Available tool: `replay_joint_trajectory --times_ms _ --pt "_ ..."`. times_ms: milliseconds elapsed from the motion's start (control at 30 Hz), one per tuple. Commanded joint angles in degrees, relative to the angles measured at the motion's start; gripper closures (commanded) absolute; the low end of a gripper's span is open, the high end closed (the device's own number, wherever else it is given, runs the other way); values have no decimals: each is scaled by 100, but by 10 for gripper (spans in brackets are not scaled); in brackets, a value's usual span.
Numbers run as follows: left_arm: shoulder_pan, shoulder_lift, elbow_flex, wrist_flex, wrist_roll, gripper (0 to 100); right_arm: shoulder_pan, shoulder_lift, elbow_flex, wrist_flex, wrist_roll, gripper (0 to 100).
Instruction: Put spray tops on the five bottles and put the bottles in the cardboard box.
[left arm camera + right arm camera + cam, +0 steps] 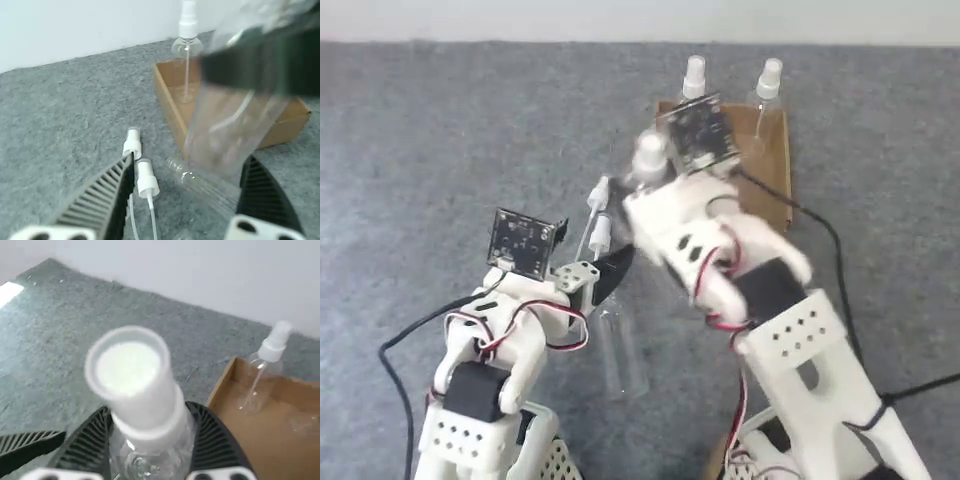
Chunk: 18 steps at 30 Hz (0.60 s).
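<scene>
Right tool (150, 452) is clamped round a clear bottle (150, 465) w/ its white spray top (132, 375) already on. It holds the bottle upright in the air, near the cardboard box (772, 195) but not yet inside it. Two capped bottles (693, 78) (770, 80) stand in the box along its far side.

Left tool (189, 162) is wide open w/ nothing in it, well above the grey desk (440, 130). An uncapped bottle (200, 182) lies on its side on the desk, roughly betw the jaws. Two loose spray tops (132, 143) (147, 182) lie just beside it, close to one jaw.

Step in hand, as I read it: boxing bottle no. 3, i.e. the capping on this one is done and only the drop-off is left.

Next move prob. needs the right arm to lift the bottle over the box rim and bring it down on a bare bit of box floor near the other two w/o tipping them. It shouldn't let go until the base sits flat.

After that the lying bottle needs standing up and one of the loose tops fitted, likely a two-arm job.
</scene>
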Motion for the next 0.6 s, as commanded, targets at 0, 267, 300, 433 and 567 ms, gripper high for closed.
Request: replay_joint_trajectory --times_ms 0,267,300,433,567 --pt "-35 -105 -13 -105 -18 711 743 558 -422 -822 299 993" --pt "-1275 -88 84 -747 18 961 1182 2132 -422 -2360 334 993" --pt "-1451 -79 163 -941 35 998 1218 2290 -431 -2536 334 993" --pt "-1591 -70 312 -1108 255 988 1393 2879 -554 -3116 510 993" --pt "-1380 -88 347 -1073 237 988 1481 3495 -1099 -3169 615 993"
